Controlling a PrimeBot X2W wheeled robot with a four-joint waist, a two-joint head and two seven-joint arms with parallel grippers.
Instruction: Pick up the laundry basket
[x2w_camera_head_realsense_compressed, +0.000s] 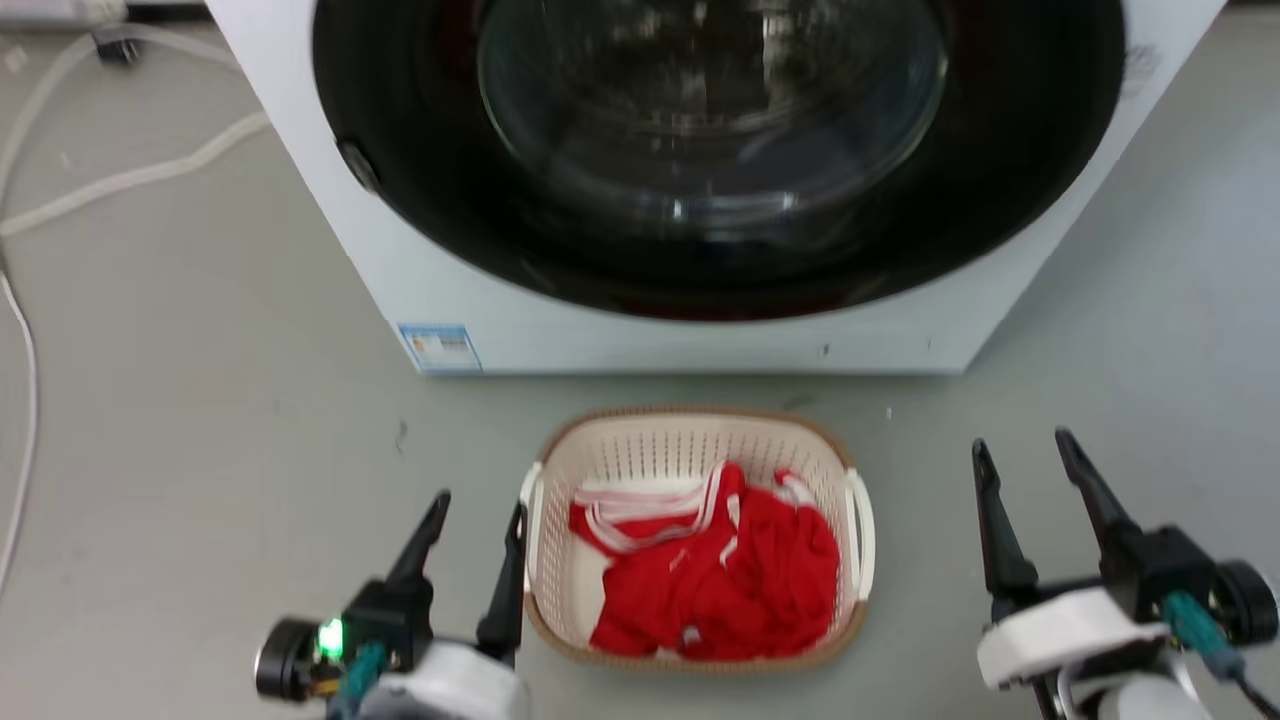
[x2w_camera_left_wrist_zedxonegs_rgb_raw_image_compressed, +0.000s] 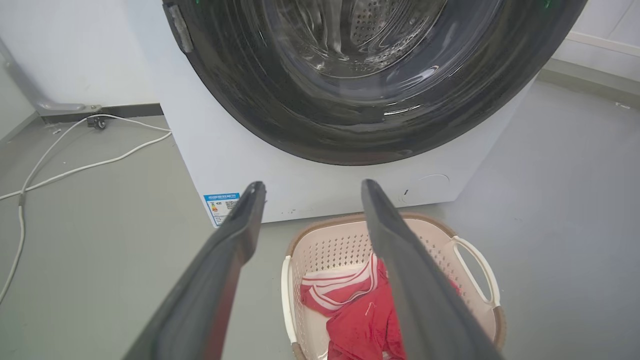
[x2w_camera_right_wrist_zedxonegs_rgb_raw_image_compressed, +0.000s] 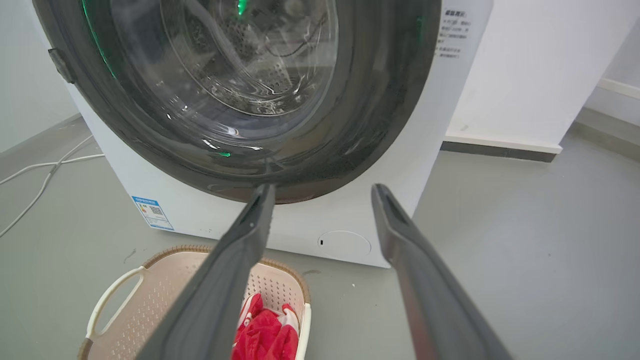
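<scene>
The laundry basket (x2w_camera_head_realsense_compressed: 660, 455) sits on the grey floor (x2w_camera_head_realsense_compressed: 200, 420) in the lower middle of the head view, just in front of the washer (x2w_camera_head_realsense_compressed: 650, 345), with red cloth (x2w_camera_head_realsense_compressed: 720, 585) inside. The left end effector (x2w_camera_head_realsense_compressed: 480, 503) is wide open and holds nothing; one finger is just beside the basket's left side. The right end effector (x2w_camera_head_realsense_compressed: 1021, 440) is open too, holds nothing, and is well apart from the right side. I think that finger could bump the light basket and push it away. If only one side gets lifted, the basket could tip and spill the cloth. It could also knock the washer. I count one basket, two white handles (x2w_camera_head_realsense_compressed: 860, 530), one red pile, one washer, one blue sticker (x2w_camera_head_realsense_compressed: 440, 347), and two end effectors with two fingers each. The white cables (x2w_camera_head_realsense_compressed: 130, 180) at the upper left are few and not tangled.
</scene>
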